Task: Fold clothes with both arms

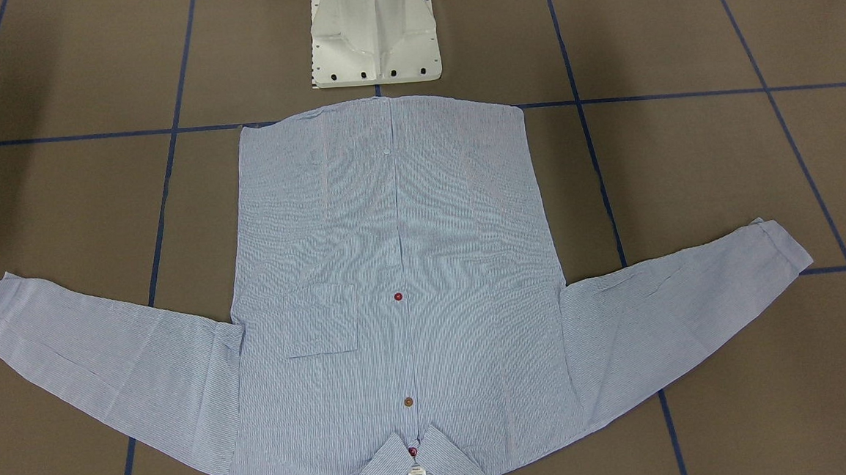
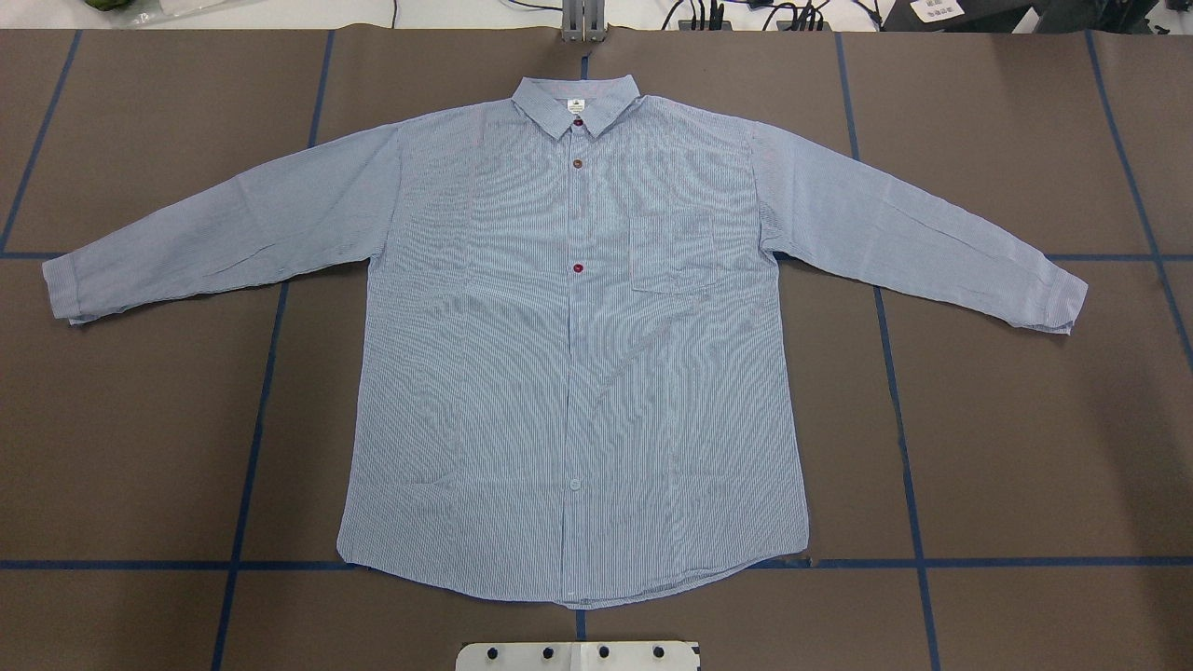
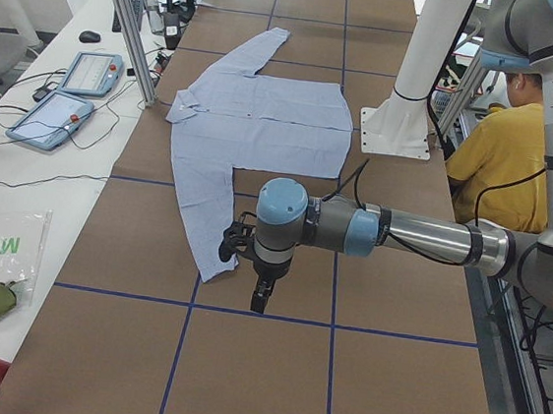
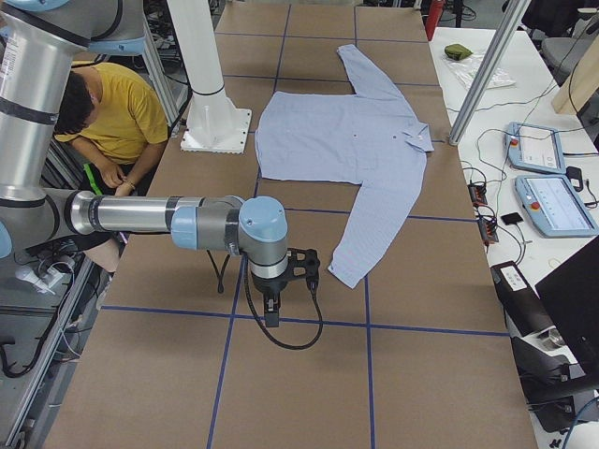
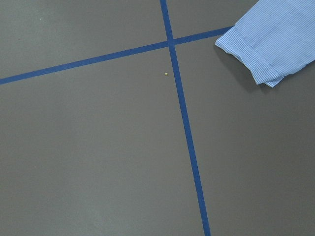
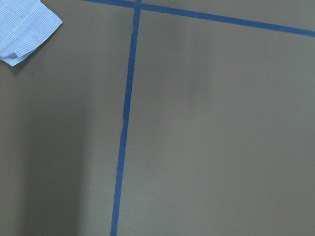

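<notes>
Behind the robot: a person in yellow (image 3: 510, 152), seated.
Pedestal: white base (image 2: 578, 655), just short of the hem.
Surface: brown cover (image 2: 1025, 419) gridded with blue tape (image 2: 909, 466).
Shirt: light blue striped shirt (image 2: 569, 354) lies flat, buttons up, collar far, sleeves spread.
Left gripper (image 3: 259, 299): over bare cover near one cuff; its opening cannot be told.
Right gripper (image 4: 272, 316): likewise by the other cuff.
Room: white bench (image 3: 1, 188) with control tablets (image 3: 53, 119) beyond the collar.

The shirt (image 2: 569, 354) is lying flat on the worktop (image 2: 1025, 447), between the two sets of jaws. Its hem is sitting toward the pedestal (image 1: 374, 35) and its collar (image 2: 576, 101) away from it. The left jaws are hanging over bare worktop just outside the left-side cuff (image 5: 261, 59). The right jaws are hanging likewise just outside the right-side cuff (image 6: 22, 34). Each sleeve is stretching toward its nearer jaws.
</notes>
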### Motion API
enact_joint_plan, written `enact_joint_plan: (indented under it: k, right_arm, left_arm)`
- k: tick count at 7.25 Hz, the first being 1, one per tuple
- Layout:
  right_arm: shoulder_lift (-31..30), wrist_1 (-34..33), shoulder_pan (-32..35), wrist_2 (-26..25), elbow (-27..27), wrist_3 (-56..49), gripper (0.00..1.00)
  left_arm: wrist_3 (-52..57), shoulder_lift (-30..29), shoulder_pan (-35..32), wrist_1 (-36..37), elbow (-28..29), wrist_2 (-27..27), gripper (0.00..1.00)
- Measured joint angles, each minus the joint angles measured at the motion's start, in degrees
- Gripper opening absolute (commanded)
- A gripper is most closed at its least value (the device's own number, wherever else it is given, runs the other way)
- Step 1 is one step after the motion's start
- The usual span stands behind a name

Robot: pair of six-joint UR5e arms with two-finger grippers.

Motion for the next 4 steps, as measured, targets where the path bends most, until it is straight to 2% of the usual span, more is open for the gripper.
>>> enact_joint_plan:
  k: [4]
  right_arm:
    - [0.2, 0.0, 0.0, 0.2, 0.3, 0.0, 1.00]
  left_arm:
    - [0.5, 0.0, 0.0, -3.0, -0.5, -0.3, 1.00]
